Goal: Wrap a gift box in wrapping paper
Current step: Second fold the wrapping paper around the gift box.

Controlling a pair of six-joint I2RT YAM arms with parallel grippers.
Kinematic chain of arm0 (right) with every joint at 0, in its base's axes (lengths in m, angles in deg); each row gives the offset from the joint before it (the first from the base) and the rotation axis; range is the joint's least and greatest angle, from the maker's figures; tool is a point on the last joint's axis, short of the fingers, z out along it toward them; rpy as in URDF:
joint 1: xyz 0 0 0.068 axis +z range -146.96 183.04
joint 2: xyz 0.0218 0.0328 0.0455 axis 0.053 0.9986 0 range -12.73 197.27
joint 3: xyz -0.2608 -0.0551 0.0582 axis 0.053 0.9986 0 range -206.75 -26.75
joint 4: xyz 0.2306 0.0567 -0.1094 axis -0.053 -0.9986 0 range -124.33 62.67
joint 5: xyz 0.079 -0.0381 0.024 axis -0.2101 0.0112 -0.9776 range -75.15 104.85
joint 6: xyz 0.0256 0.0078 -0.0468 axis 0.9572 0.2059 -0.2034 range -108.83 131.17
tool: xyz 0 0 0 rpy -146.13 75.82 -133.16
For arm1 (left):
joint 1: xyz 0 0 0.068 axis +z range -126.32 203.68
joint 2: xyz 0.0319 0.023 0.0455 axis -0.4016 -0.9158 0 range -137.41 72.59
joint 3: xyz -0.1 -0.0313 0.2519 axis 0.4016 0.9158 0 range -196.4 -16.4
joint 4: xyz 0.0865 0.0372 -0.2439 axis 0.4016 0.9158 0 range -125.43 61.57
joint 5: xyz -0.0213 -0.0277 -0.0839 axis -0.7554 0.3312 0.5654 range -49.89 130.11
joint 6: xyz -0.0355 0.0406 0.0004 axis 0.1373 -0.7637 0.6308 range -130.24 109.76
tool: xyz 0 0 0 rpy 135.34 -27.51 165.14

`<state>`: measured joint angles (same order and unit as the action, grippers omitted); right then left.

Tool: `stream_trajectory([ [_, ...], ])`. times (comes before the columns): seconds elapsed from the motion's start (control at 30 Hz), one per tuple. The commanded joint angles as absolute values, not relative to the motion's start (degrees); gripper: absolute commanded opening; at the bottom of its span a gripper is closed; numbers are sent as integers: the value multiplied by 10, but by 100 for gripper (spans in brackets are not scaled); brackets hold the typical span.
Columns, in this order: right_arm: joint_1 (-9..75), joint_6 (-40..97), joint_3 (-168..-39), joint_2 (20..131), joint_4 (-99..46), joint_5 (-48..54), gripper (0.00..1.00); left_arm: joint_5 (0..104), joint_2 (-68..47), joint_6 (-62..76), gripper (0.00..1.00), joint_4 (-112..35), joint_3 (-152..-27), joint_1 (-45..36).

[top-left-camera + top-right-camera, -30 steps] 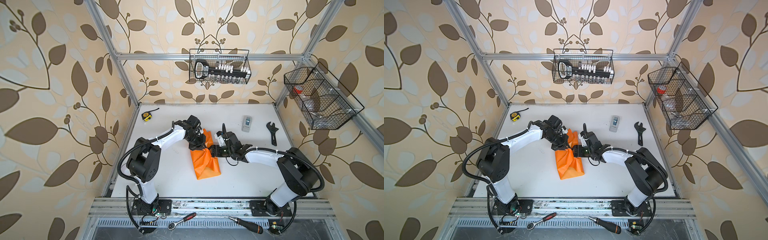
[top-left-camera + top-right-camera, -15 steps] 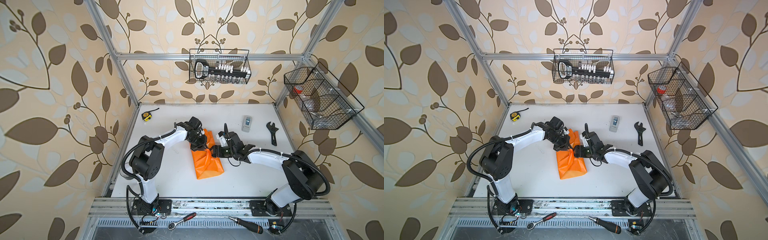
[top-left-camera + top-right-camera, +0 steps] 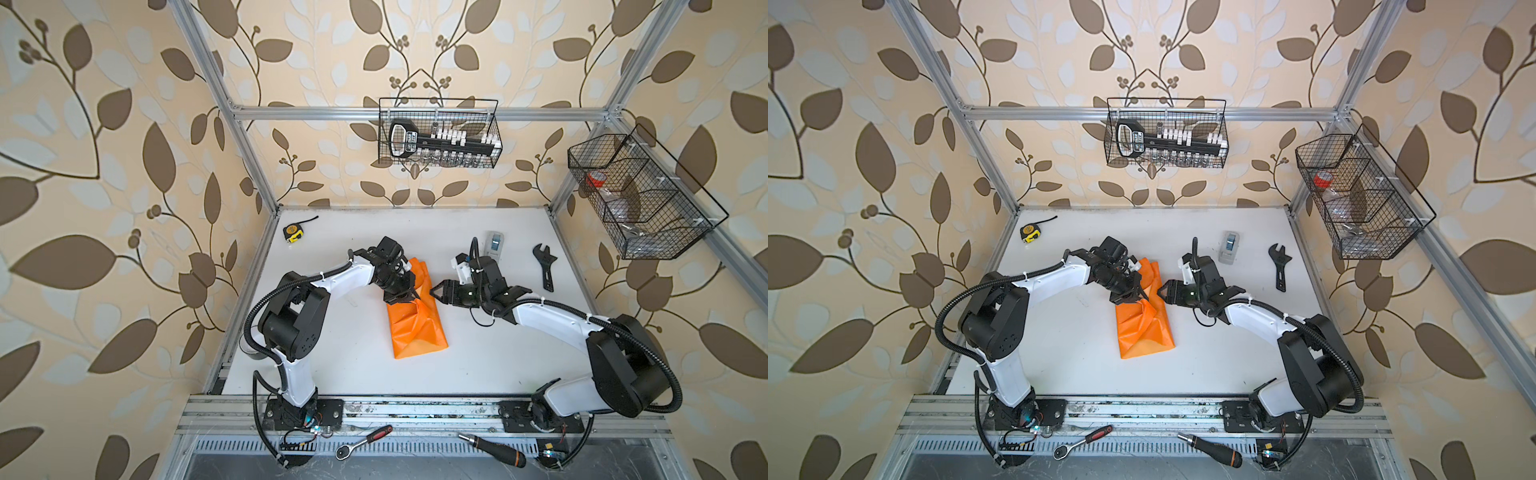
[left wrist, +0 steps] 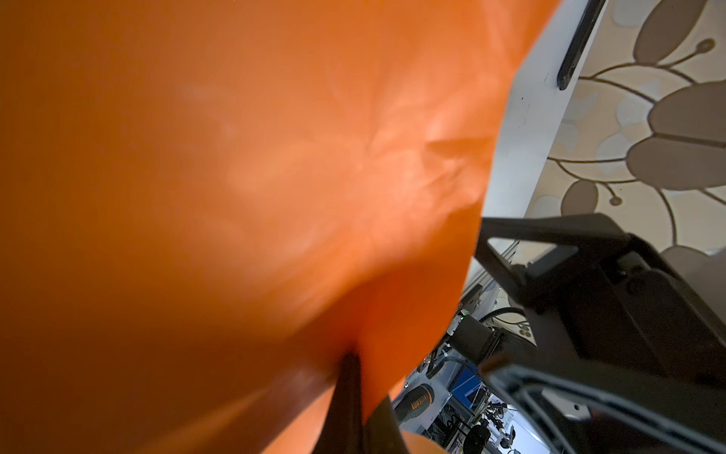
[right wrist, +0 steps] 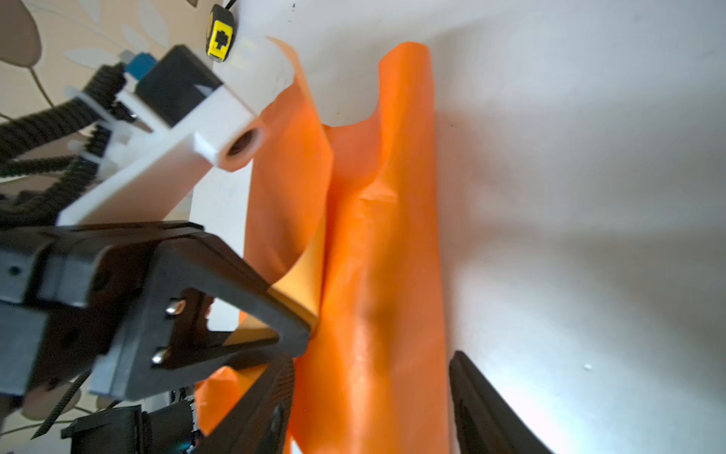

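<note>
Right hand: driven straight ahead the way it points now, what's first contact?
The wrapping paper: the right hand points at its raised fold, jaws apart either side of it. Just beyond is the left hand, pinching the same sheet. Exact gap unclear.

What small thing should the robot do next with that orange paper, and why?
Probably the right gripper should close gently on the folded ridge of wrapping paper. Its jaws stand apart on either side of that ridge, while the left gripper is pinched shut on a raised flap, so the sheet looks steadied for a second grip.
</note>
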<state>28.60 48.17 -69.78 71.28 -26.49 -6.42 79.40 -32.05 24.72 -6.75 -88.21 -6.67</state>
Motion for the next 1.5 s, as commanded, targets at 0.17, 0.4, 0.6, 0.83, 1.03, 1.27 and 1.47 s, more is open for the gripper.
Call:
stream_trajectory([
  [0.17,269,507,-676,754,-189,-135,53,778,-314,248,0,-45,-872,-73],
  [0.4,287,510,-670,775,-183,-124,49,777,-311,244,0,-32,-883,-72],
  [0.6,306,513,-663,802,-170,-120,49,779,-297,244,0,-15,-910,-77],
  [0.83,332,526,-654,800,-155,-108,58,782,-295,241,0,9,-951,-85],
  [1.03,344,530,-650,804,-148,-102,56,789,-312,249,0,0,-968,-98],
  [1.27,345,538,-638,809,-130,-109,53,801,-334,265,0,-31,-969,-111],
  [1.47,346,537,-640,810,-130,-114,53,816,-346,273,0,-63,-954,-111],
])
